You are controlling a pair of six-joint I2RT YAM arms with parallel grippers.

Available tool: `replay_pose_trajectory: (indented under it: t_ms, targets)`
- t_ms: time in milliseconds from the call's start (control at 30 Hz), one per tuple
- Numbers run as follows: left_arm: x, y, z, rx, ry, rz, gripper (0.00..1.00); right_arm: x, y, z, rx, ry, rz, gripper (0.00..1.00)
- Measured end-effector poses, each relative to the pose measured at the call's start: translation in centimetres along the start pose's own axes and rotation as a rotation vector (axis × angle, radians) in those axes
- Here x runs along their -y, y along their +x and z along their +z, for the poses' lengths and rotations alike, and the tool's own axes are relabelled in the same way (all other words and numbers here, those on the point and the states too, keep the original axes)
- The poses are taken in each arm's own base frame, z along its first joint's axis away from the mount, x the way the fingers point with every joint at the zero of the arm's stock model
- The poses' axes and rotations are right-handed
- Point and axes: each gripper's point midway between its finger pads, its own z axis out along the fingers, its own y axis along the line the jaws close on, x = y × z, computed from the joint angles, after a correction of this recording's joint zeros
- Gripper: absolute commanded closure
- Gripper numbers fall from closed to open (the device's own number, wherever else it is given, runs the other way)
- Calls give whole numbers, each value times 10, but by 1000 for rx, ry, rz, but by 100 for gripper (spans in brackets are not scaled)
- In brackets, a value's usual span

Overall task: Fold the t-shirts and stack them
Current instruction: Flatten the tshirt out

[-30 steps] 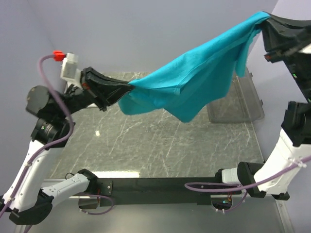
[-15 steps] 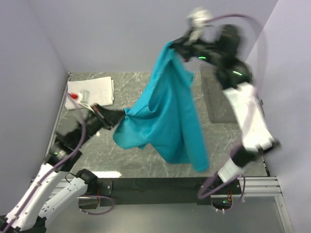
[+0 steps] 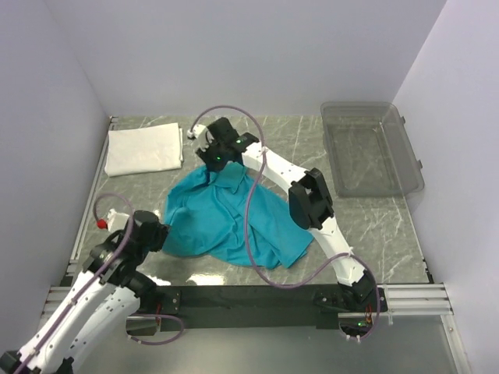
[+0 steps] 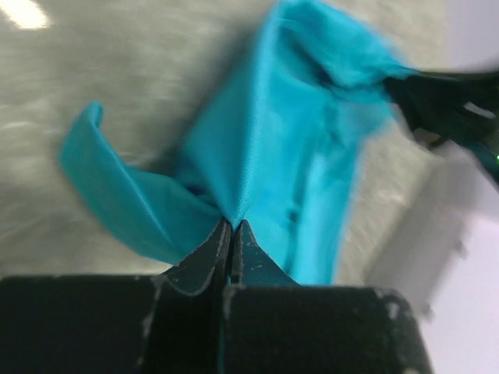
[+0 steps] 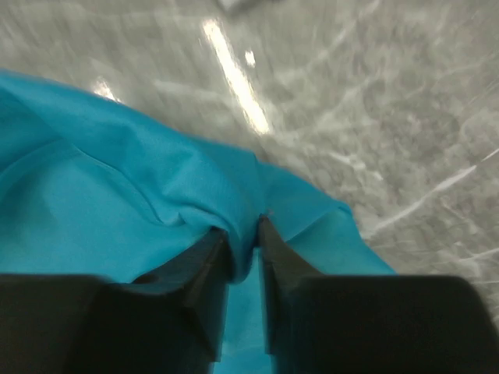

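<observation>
The teal t-shirt [image 3: 234, 222] lies crumpled on the marble table [image 3: 374, 226], spread from the middle toward the near edge. My left gripper [image 3: 162, 234] is shut on its near-left edge; the left wrist view shows the cloth [image 4: 288, 156] pinched at the closed tips [image 4: 232, 224]. My right gripper [image 3: 209, 170] is low over the shirt's far end. In the right wrist view its jaws [image 5: 243, 230] stand parted, with a fold of teal cloth [image 5: 117, 195] lying between them. The white folded t-shirt [image 3: 144, 148] rests flat at the far left.
A clear plastic bin [image 3: 370, 156] stands at the far right of the table. The right arm [image 3: 312, 199] reaches diagonally across the middle, its purple cable looping over the teal cloth. Walls close in on the left, back and right.
The shirt was held stretched in the air between both grippers and now lies on the table. The right arm swung down to the far middle and its jaws parted; the left arm dropped low.
</observation>
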Motion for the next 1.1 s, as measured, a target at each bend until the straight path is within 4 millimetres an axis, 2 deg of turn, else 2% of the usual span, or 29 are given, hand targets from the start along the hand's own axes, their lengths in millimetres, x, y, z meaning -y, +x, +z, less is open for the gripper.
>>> replay_pose_trajectory:
  t_ms: [33, 67, 133, 167, 267, 333, 367, 433, 467, 567, 633, 700, 767, 833, 933, 1033, 1100]
  targets:
    - [-7, -2, 1, 15, -57, -14, 99, -4, -10, -1, 18, 17, -7, 40]
    - [-13, -5, 2, 30, -111, -24, 98, -5, -23, -3, 50, 40, -12, 33]
    - [-21, -9, 1, 54, -192, -31, 84, 1, -52, -10, 125, 102, -30, 22]
    - [-22, -12, 0, 68, -221, -34, 67, 8, -65, -15, 164, 143, -28, 20]
    - [-14, -19, -4, 94, -229, -3, 32, 37, -91, -36, 243, 261, -17, 17]
    - [2, -25, -7, 105, -184, 40, 25, 54, -96, -55, 259, 294, -8, 18]
    - [15, -27, -8, 109, -142, 74, 18, 59, -95, -65, 257, 284, -13, 19]
    - [42, -32, -12, 115, -44, 145, 14, 64, -87, -94, 243, 196, -40, 24]
    - [56, -32, -13, 116, 11, 201, 11, 64, -79, -111, 235, 145, -75, 25]
    - [96, -27, -10, 97, 134, 401, 9, 56, -33, -173, 156, -3, -172, 30]
    - [119, -17, 1, 61, 181, 562, 13, 39, 6, -209, 91, -70, -202, 32]
    - [141, -3, 17, 7, 221, 733, 17, 10, 43, -229, 38, -147, -205, 32]
    - [154, 12, 39, -54, 243, 909, 18, -19, 76, -238, -9, -226, -176, 32]
    - [156, 26, 66, -115, 249, 1079, 17, -36, 105, -241, -55, -286, -114, 32]
    - [141, 42, 96, -231, 272, 1339, 17, -33, 139, -242, -99, -308, 6, 32]
    - [130, 55, 112, -330, 344, 1514, 19, -24, 169, -245, -131, -294, 130, 32]
    - [128, 66, 121, -387, 416, 1610, 22, -23, 182, -248, -139, -281, 178, 32]
